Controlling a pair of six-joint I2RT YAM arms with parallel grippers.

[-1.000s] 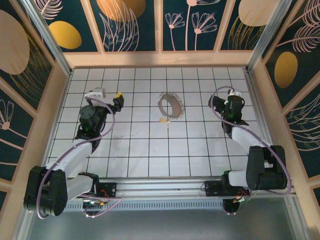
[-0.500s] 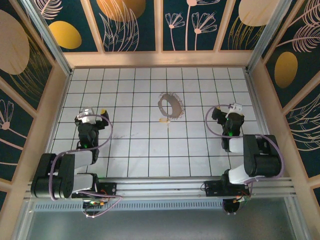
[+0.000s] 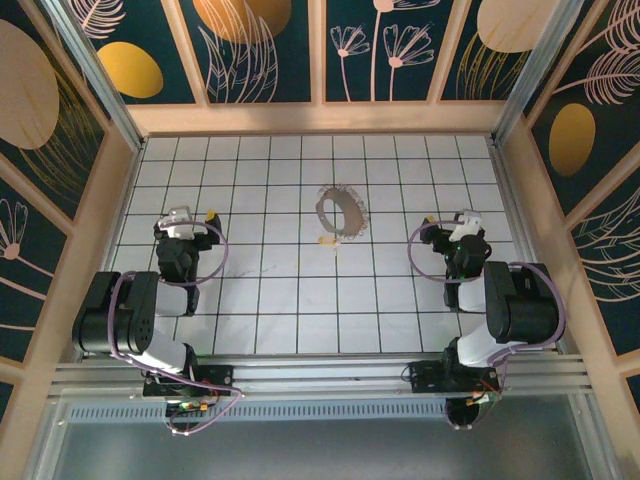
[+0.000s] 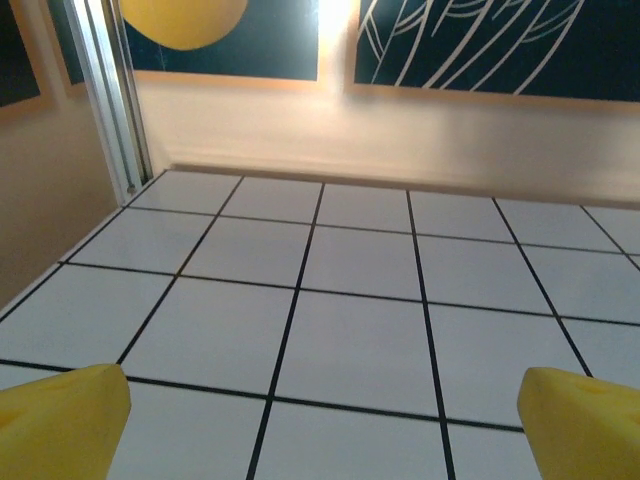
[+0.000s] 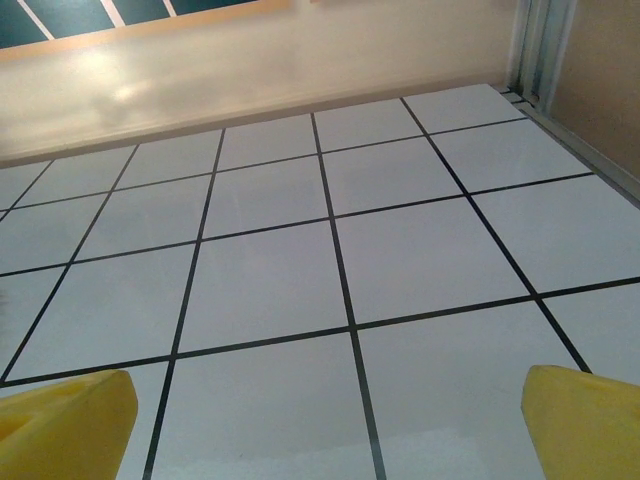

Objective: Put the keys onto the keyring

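Note:
The keyring (image 3: 326,211), a thin floppy loop with a jagged edge, lies flat on the white tiled floor (image 3: 290,290) at the middle back. One small brass key (image 3: 328,240) lies just in front of it, apart from the loop. My left gripper (image 3: 188,222) hangs far to the left of both, pointing nearly level toward the back wall. My right gripper (image 3: 455,228) hangs far to the right. In the left wrist view the left gripper (image 4: 320,425) is open, its yellow fingertips (image 4: 60,420) wide apart over bare tiles. The right gripper (image 5: 325,425) is likewise open, its fingertips (image 5: 65,420) holding nothing.
Wooden walls (image 3: 320,118) with dark leaf panels close in the floor on three sides. A metal rail (image 3: 330,372) runs along the near edge, carrying both arm bases. An aluminium corner post (image 4: 105,95) stands at the back left.
Both arms have drawn back and folded toward their bases, so the grippers sit nearer the near edge. Keyring and key have not moved.

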